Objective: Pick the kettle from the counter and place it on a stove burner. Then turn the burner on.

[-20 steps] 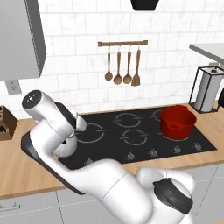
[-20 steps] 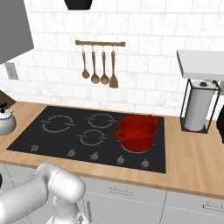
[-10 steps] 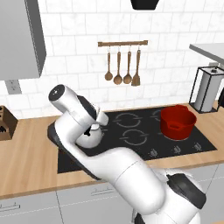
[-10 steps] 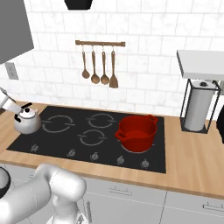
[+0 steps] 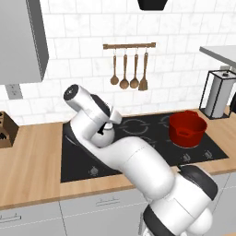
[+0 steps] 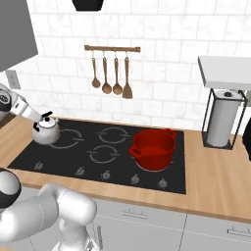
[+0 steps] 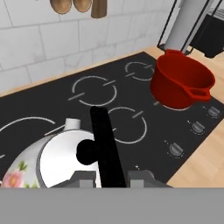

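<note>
The cream-white kettle [image 6: 46,133] with its black arched handle [image 7: 106,144] sits low over the left part of the black cooktop [image 6: 59,166], at the left side of the wide stove burner [image 6: 67,139]. Whether it touches the glass I cannot tell. My gripper [image 7: 111,175] is shut on the handle from above, one fingertip on each side. In the right base view the gripper [image 6: 43,116] reaches in from the left edge. In the left base view the arm hides most of the kettle [image 5: 107,134]. The wood-grain counter [image 5: 27,161] runs on both sides of the cooktop.
A red two-handled pot [image 6: 153,148] stands on the right front burner. Knobs [image 6: 105,175] line the cooktop's front edge. Wooden utensils [image 6: 112,73] hang on the wall rail. A paper towel holder [image 6: 223,120] stands at the right, a brown box [image 5: 5,131] at the far left.
The arm has carried the kettle to the right, from the counter at the left to over the left side of the cooktop. The pot has not moved.
</note>
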Robot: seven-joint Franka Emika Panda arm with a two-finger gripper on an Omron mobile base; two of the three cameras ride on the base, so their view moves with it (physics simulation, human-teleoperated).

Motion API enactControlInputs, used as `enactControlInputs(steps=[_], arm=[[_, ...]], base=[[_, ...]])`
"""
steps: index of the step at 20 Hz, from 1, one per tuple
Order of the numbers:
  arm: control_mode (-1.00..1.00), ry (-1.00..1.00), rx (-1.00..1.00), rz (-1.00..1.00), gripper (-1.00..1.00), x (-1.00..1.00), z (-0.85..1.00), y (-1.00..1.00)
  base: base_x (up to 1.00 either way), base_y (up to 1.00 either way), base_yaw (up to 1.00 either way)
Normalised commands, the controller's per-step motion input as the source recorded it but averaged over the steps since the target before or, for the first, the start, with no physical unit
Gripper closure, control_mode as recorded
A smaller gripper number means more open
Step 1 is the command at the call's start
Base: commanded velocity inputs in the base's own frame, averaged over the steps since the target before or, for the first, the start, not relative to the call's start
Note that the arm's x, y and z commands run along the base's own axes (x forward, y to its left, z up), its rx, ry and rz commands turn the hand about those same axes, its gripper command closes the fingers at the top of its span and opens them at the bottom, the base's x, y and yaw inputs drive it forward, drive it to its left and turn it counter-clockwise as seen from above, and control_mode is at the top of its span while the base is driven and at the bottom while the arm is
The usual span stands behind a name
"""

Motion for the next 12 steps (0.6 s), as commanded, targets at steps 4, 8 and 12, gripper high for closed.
enactControlInputs(steps=[4,8,12], arm=[[-1.00,0.00,-0.01,0.00,1.00,0.01,0.00,-0.23],[-1.00,0.00,-0.01,0.00,1.00,0.02,0.00,-0.23],[-1.00,0.00,-0.02,0.01,1.00,0.18,0.00,-0.18]], base=[[0.00,0.00,0.00],[0.00,0.00,0.00],[0.00,0.00,0.00]])
